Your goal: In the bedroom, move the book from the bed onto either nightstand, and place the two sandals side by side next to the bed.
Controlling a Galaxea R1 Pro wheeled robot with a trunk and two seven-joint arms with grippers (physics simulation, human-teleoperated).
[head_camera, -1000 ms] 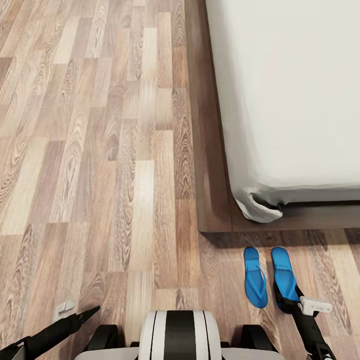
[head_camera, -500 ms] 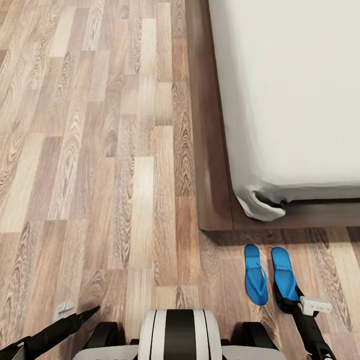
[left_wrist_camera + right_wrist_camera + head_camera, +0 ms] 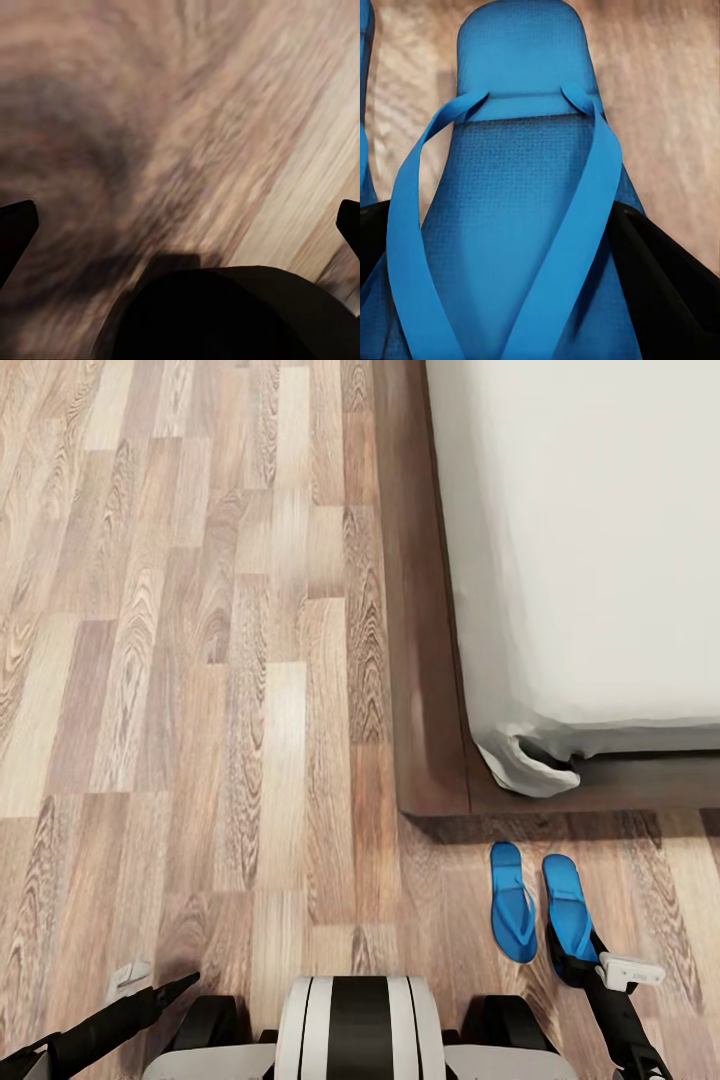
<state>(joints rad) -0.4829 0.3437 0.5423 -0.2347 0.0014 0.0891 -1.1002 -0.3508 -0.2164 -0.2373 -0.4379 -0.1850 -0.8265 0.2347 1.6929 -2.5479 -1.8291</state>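
Your view has slid slightly over the last second, so the base or head moved; the large low bed [image 3: 590, 540] with dark brown frame and bare grey mattress sits a touch further right, while only the left of the two thin bright blue flip-flops [image 3: 512, 916] lies on the wood-plank floor [image 3: 200, 660] just off its corner, as before. Your right hand [image 3: 572, 966] still pinches the right-hand sandal [image 3: 529, 202] at its toe end, so setting it down is what remains there; your left hand [image 3: 190, 980] hangs spread over bare planks.

- The bed [image 3: 600, 540] runs past the frame's edge, its head end unseen.
- The right gripper [image 3: 572, 966] covers the toe of the sandal [image 3: 568, 905] farther from the bed's corner.
- The floor [image 3: 225, 112] by the left gripper is blurred.
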